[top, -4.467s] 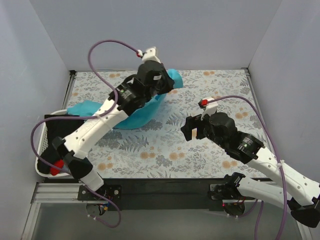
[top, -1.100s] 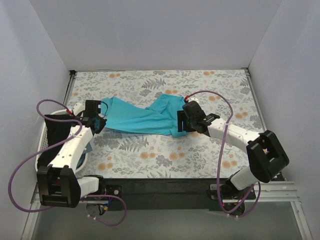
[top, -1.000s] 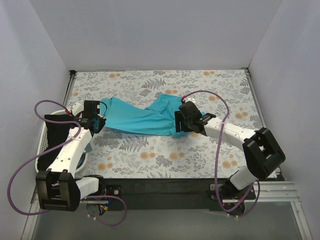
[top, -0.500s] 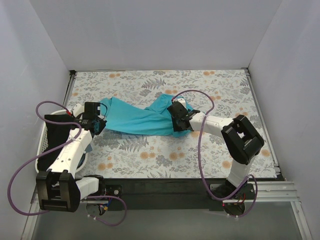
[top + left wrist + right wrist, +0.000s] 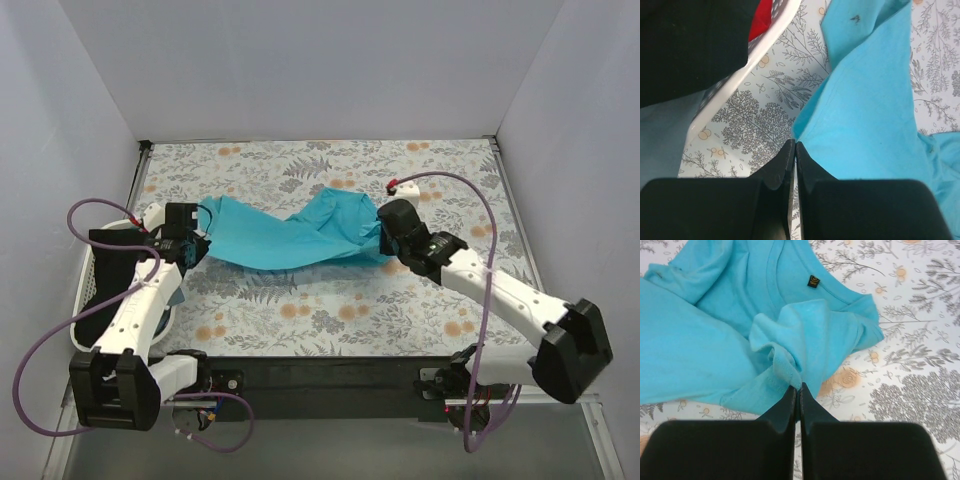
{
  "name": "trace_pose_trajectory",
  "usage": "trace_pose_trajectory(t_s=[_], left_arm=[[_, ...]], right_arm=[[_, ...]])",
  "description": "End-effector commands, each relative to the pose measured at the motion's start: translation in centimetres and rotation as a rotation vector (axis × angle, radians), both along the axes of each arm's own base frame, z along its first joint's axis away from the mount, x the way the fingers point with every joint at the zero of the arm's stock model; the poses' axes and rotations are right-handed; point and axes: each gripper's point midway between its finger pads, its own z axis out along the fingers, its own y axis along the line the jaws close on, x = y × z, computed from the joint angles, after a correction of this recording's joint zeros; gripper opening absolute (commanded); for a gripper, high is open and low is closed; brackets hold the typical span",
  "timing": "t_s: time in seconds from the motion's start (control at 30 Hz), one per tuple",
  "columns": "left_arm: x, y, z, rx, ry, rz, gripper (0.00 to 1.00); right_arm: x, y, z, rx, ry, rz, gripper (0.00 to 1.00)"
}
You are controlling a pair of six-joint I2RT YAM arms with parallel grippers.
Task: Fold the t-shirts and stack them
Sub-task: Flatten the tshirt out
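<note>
A plain turquoise t-shirt (image 5: 290, 235) lies stretched and rumpled across the flowered table between my two grippers. My left gripper (image 5: 197, 247) is shut on its left corner; in the left wrist view the jaws (image 5: 794, 145) meet at the cloth's (image 5: 865, 125) pointed edge. My right gripper (image 5: 385, 250) is shut on a bunched hem at the shirt's right end, and the right wrist view shows the stitched fold (image 5: 785, 365) pinched between the fingertips (image 5: 799, 386). The collar with its small label (image 5: 813, 281) lies just beyond. A black t-shirt (image 5: 115, 270) and a red one (image 5: 765, 15) sit in the basket.
The white slatted basket (image 5: 85, 290) stands at the table's left edge, close beside my left arm, with a grey-blue cloth (image 5: 665, 135) hanging over its near side. Grey walls close off the left, back and right. A black rail (image 5: 320, 375) runs along the front.
My right gripper has closed on the turquoise shirt's hem and its arm has swung out to the right, drawing the cloth a little that way. The left gripper has held its grip in place.
</note>
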Motion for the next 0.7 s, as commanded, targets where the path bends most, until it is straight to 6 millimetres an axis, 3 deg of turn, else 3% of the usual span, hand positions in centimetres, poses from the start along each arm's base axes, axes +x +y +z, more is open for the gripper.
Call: trace_pose_trajectory(t_s=[0.0,0.03,0.1,0.13,0.23,0.27,0.3,0.33,0.37,0.4,0.43,0.47,0.53,0.6,0.67], left_arm=[[0.4,1.0,4.6,0.051,-0.101,0.003,0.0],[0.5,1.0,5.6,0.054,-0.127,-0.006,0.0],[0.8,0.9,7.5,0.067,-0.16,-0.036,0.0],[1.5,0.6,10.1,0.063,-0.218,-0.052,0.0],[2.3,-0.1,14.7,0.051,-0.31,-0.104,0.0],[2.8,-0.4,18.1,0.043,-0.386,-0.114,0.0],[2.9,-0.7,19.6,0.031,-0.419,-0.121,0.0],[2.9,-1.3,21.4,0.008,-0.46,-0.145,0.0],[2.7,-1.6,24.6,-0.005,-0.533,-0.159,0.0],[2.4,-1.8,26.5,-0.014,-0.577,-0.168,0.0],[1.9,-2.0,27.9,-0.02,-0.604,-0.178,0.0],[1.1,-2.4,31.0,-0.031,-0.677,-0.201,0.0],[-0.2,-2.7,33.4,-0.041,-0.727,-0.218,0.0],[-1.9,-3.1,37.1,-0.053,-0.815,-0.244,0.0],[-2.8,-3.3,38.9,-0.061,-0.853,-0.252,0.0]], right_arm=[[-1.6,-3.1,2.6,0.027,-0.051,-0.076,0.01],[-2.0,-3.7,3.3,0.03,-0.058,-0.084,0.01],[-2.3,-4.4,6.9,0.08,-0.135,-0.103,0.01],[-2.4,-4.7,8.2,0.089,-0.161,-0.104,0.01],[-2.4,-5.8,15.0,0.158,-0.301,-0.131,0.01],[-2.4,-6.2,16.7,0.16,-0.338,-0.134,0.01],[-2.7,-6.7,20.6,0.216,-0.41,-0.142,0.01],[-3.0,-7.0,22.4,0.238,-0.443,-0.142,0.01],[-3.3,-7.4,24.0,0.253,-0.476,-0.141,0.01],[-4.3,-8.2,27.5,0.307,-0.54,-0.142,0.01],[-4.9,-8.8,29.0,0.328,-0.57,-0.142,0.01],[-5.5,-9.4,30.6,0.339,-0.604,-0.136,0.01],[-7.6,-11.0,34.3,0.393,-0.68,-0.129,0.01],[-9.0,-11.9,36.3,0.413,-0.726,-0.106,0.01],[-10.9,-13.1,39.1,0.461,-0.79,-0.087,0.01]])
